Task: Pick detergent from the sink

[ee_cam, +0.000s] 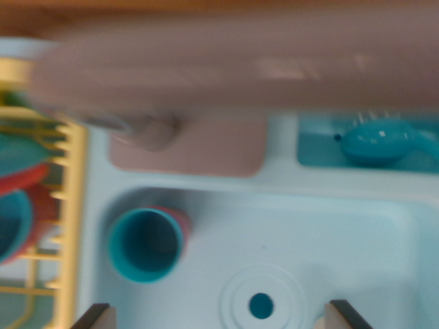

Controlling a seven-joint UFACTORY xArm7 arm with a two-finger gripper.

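The picture is blurred by motion. The pale blue sink (343, 233) fills the lower part of the wrist view, with a round drain (260, 305) near the bottom middle. In the sink's left part stands a round container with a teal rim and a pink side (146, 245); I cannot tell for sure that it is the detergent. My gripper (219, 317) hangs over the sink, open. Only its two dark fingertips (92, 317) show at the bottom edge, one left of the container's lower side and one to the right of the drain. Nothing is between them.
A pink faucet (233, 65) stretches blurred across the top, above its pink base (188, 147). A teal scrubber (377, 140) lies in a recess at the upper right. A yellow dish rack (68, 205) with coloured plates stands at the left.
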